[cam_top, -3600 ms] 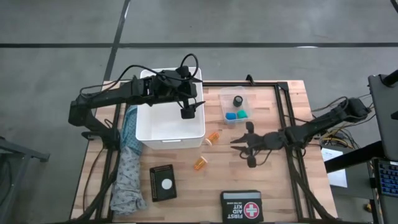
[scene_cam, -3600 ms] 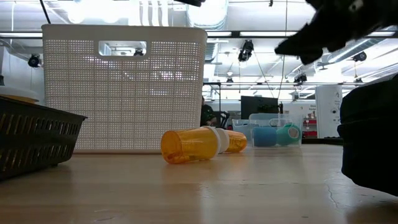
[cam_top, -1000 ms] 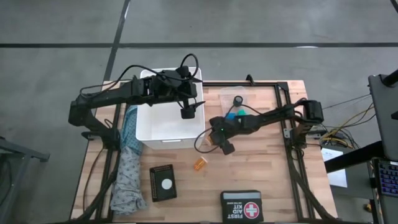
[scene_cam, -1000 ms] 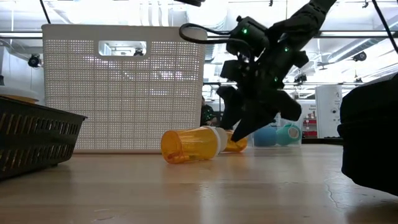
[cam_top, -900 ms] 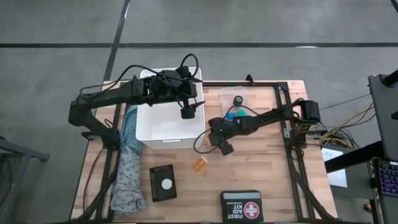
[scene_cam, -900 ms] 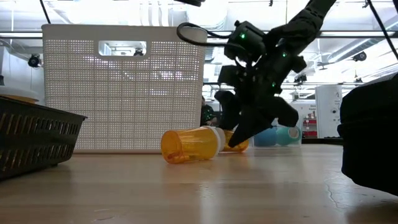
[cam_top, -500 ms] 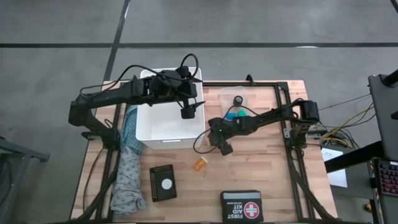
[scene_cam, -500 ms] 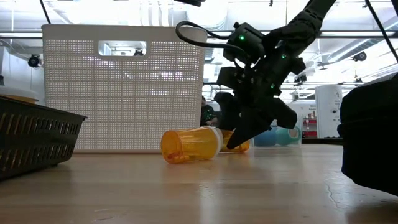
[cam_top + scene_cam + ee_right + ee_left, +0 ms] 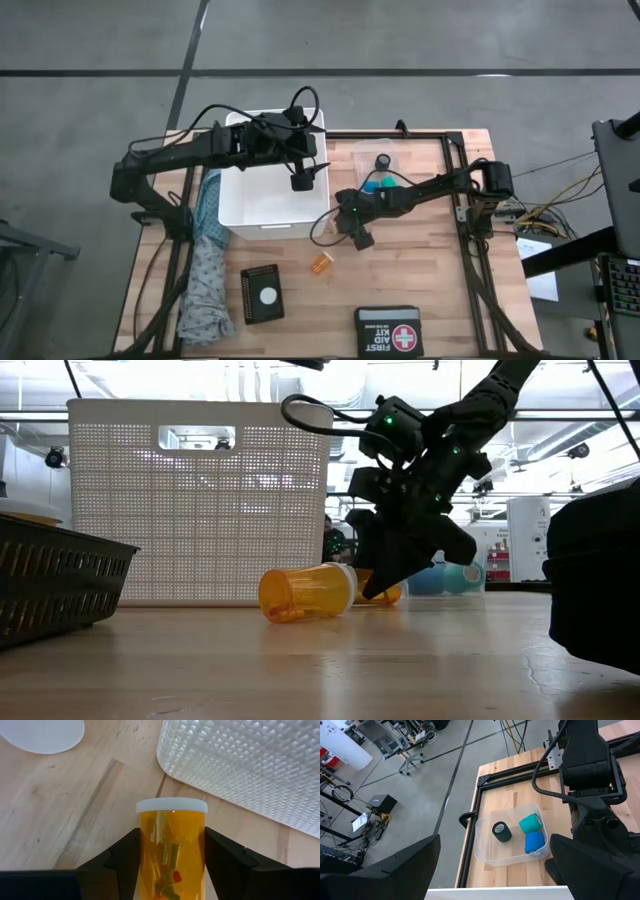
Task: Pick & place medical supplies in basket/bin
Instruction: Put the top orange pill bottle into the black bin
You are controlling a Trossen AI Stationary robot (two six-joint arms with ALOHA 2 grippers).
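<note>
Two orange pill bottles with white caps lie on their sides on the wood. One pill bottle (image 9: pixel 320 263) lies free, nearer the table's front (image 9: pixel 305 592). The other pill bottle (image 9: pixel 171 850) lies by the white basket's (image 9: pixel 272 222) near right corner, between the fingers of my right gripper (image 9: pixel 171 870), and the arm hides it from above (image 9: pixel 352 226). My left gripper (image 9: pixel 300 181) hangs open over the basket (image 9: pixel 495 847). A clear tub (image 9: pixel 380 172) holds black, blue and green round pieces. The teal cloth (image 9: pixel 205 270) lies along the table's left edge. My right gripper pinches the pill bottle's orange body (image 9: pixel 150 855) between its two fingers (image 9: pixel 122 857), one on each side. The fingers slant down from the table's right and lie along the bottle. Its white cap (image 9: pixel 171 806) points away toward the basket. The bottle lies on the table (image 9: pixel 388 594).
The black FIRST AID KIT case (image 9: pixel 387 332) sits at the near edge, and a black box with a white circle (image 9: pixel 262 293) lies left of it. The free pill bottle's white cap shows beyond the held bottle. A dark basket edge (image 9: pixel 60 575) shows low on the left.
My right gripper has moved toward the table's left and down, closing on the bottle beside the basket. The bottles and the left arm have stayed put.
</note>
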